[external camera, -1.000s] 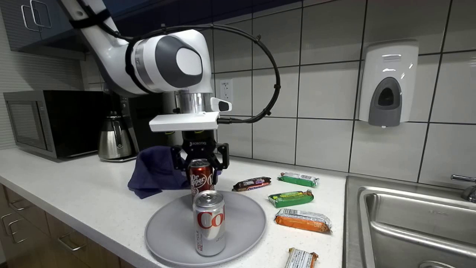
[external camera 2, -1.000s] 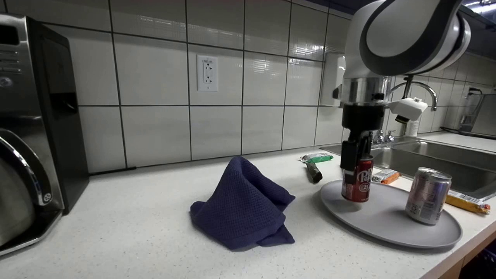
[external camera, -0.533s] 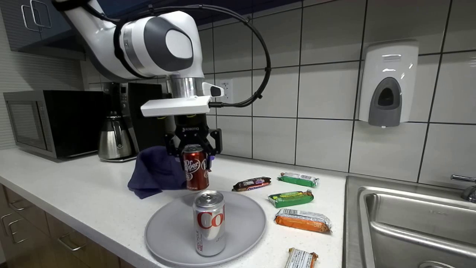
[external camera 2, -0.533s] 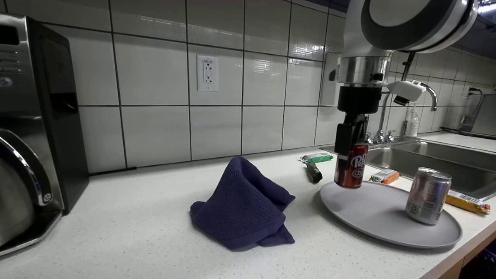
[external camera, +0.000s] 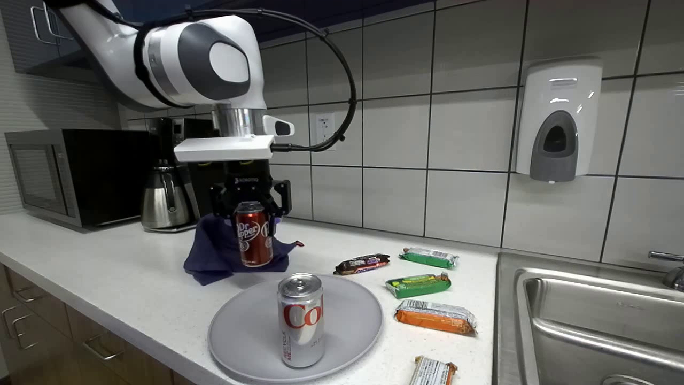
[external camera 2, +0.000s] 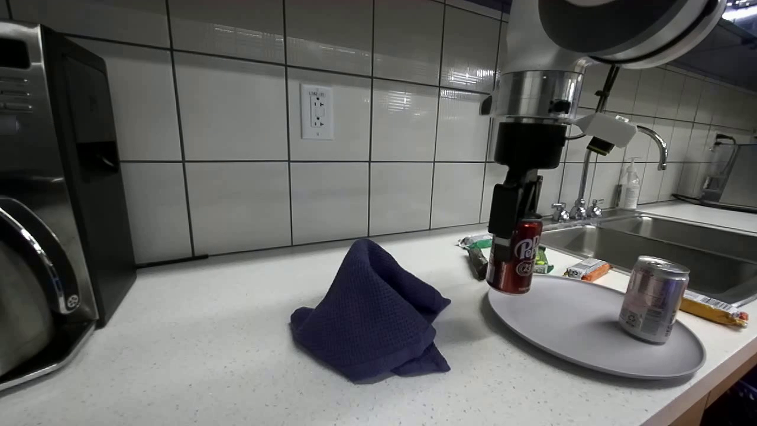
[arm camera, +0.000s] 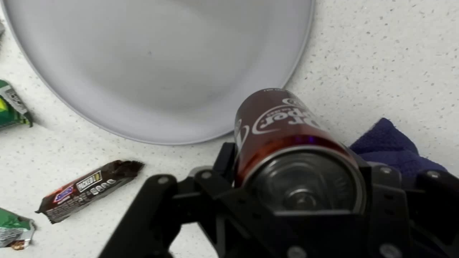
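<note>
The red can [external camera: 255, 239] has moved nearer the blue towel [external camera 2: 372, 322], clamped inside the claw [external camera: 255, 225].

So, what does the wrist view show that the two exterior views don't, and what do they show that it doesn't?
Only the wrist view looks down onto the full lid of the Dr Pepper can and makes the word PACKED readable on the brown wrapped bar.

Only the exterior views show the silver can, the sink, the wall outlet and the coffee pot.

All share the gripper holding the Dr Pepper can, plus the gray plate, navy cloth, brown wrapped bar and white counter.
</note>
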`<state>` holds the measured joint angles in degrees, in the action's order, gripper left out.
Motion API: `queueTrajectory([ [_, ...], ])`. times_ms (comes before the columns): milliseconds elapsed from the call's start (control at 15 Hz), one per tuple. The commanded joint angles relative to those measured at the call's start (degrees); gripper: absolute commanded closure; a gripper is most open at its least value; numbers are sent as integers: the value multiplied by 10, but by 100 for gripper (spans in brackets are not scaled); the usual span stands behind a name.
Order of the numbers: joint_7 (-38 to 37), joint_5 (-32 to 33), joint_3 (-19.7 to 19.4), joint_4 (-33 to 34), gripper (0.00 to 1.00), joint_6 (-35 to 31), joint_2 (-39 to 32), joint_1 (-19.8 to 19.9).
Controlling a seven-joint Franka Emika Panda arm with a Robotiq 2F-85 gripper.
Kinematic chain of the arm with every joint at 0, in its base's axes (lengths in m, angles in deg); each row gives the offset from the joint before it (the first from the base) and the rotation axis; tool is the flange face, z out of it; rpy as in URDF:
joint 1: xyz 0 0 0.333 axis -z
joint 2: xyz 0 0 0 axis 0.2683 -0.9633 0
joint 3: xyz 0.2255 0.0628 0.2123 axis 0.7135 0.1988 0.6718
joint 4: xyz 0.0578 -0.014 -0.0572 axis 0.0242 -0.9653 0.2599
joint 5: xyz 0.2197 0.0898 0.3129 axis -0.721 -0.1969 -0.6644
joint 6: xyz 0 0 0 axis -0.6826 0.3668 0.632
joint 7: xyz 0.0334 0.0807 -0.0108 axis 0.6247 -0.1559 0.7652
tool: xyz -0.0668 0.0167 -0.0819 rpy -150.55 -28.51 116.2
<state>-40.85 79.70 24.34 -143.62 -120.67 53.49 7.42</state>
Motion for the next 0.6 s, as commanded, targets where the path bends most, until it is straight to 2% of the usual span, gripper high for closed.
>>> queueTrajectory([
  [0, -1, -22, 17, -26, 58, 17, 41, -12],
  [533, -29, -25, 45, -60, 58, 12, 54, -45],
])
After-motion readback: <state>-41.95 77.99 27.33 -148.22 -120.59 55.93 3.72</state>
